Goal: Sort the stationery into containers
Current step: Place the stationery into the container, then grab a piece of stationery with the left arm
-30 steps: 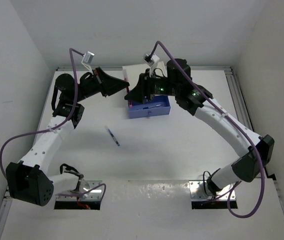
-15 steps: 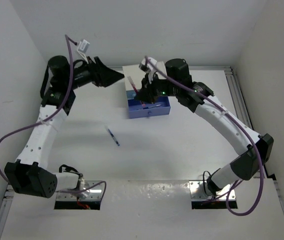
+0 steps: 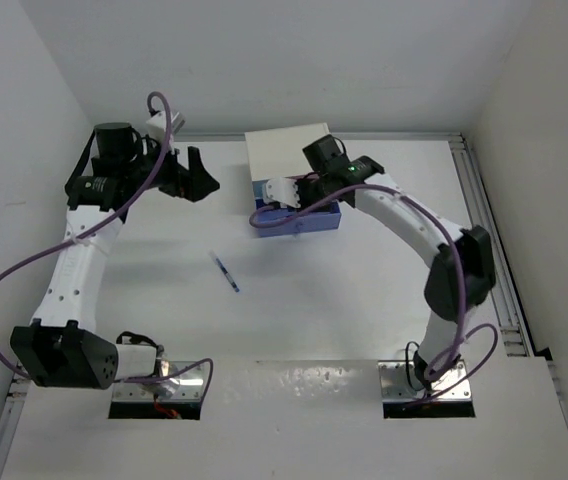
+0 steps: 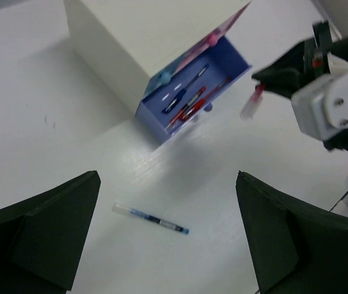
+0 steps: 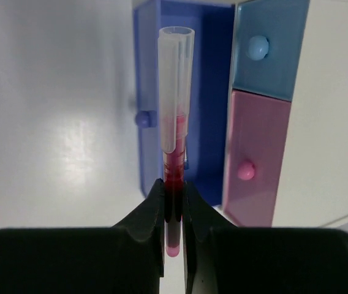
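- White table (image 3: 314, 300) spreads beneath both my grippers.
- Ahead of my right gripper (image 5: 174, 190) stands the white cabinet (image 3: 284, 152), its periwinkle drawer (image 5: 208, 92) pulled out.
- My left gripper (image 4: 168, 177) is spread wide and holds nothing.
- My right gripper pinches a red pen (image 5: 175, 141) that points out past the fingertips.
- Blue pen (image 4: 152, 218) lies on the table, in front of my left gripper.

The left pincer (image 4: 168, 184) stands wide open, its dark fingers (image 4: 45, 226) framing the counter (image 4: 51, 122). A blue pen (image 4: 151, 219) lies flat between them. Beyond it, the white cabinet (image 4: 143, 37) has its periwinkle drawer (image 4: 228, 61) pulled out, with red and blue pens (image 4: 186, 101) inside. At upper right, the right pincer (image 4: 266, 82) grips a red pen (image 4: 252, 103).
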Robot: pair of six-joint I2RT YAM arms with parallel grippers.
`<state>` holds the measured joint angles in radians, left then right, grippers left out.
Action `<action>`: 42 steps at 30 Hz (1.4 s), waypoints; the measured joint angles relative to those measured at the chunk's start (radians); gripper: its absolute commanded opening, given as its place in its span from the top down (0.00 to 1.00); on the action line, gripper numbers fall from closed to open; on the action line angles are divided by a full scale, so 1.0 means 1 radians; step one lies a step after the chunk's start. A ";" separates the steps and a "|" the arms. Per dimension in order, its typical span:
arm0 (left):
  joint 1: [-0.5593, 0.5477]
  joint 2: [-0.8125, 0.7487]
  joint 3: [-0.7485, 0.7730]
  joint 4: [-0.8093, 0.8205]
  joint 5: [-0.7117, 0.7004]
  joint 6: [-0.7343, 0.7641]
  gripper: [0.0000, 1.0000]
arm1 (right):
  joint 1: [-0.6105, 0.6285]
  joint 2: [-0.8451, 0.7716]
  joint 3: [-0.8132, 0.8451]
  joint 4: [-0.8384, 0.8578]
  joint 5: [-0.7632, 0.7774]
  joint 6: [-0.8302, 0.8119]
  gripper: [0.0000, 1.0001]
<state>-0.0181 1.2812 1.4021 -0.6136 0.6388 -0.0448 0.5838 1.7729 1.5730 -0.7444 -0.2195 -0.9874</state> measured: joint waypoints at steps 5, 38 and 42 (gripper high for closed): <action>0.044 0.017 -0.060 -0.068 -0.007 0.051 0.00 | -0.009 0.163 0.084 0.025 0.070 -0.149 0.97; -0.081 0.274 -0.201 -0.511 0.046 1.660 0.52 | -0.164 -0.278 -0.036 0.006 -0.066 0.420 0.55; -0.129 0.402 -0.201 -0.498 0.019 1.761 0.52 | -0.238 -0.381 -0.162 -0.006 -0.140 0.583 0.53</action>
<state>-0.1474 1.6836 1.2015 -1.1118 0.6575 1.7164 0.3458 1.3922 1.4109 -0.7502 -0.3595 -0.4049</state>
